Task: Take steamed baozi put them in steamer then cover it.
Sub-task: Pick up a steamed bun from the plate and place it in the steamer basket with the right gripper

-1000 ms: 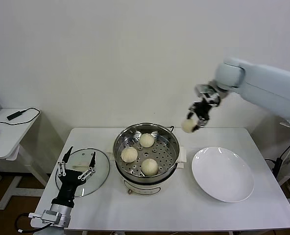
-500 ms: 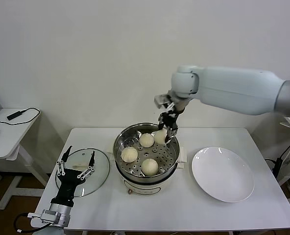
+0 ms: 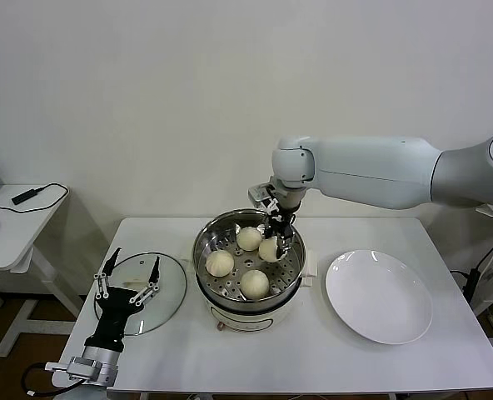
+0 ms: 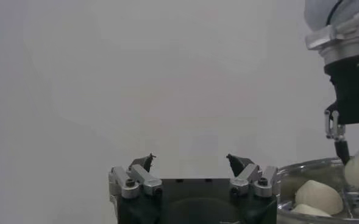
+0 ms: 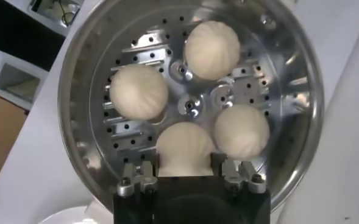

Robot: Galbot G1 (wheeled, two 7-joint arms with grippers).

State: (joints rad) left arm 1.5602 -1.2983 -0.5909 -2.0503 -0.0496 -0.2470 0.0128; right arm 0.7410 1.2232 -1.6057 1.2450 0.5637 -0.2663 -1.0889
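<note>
Inside the round shiny steel steamer, the right gripper clamps a cream baozi bun, seemingly near the tray, while the left gripper hangs spread open beside it.

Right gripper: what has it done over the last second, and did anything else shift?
The right gripper carried the fourth baozi from above the table's right side leftward and down into the steamer, still clamped. Three baozi, the cover, the plate and the left gripper stayed put.

A white plate lies on the white table. A side table carries a black cable and a small black device.
</note>
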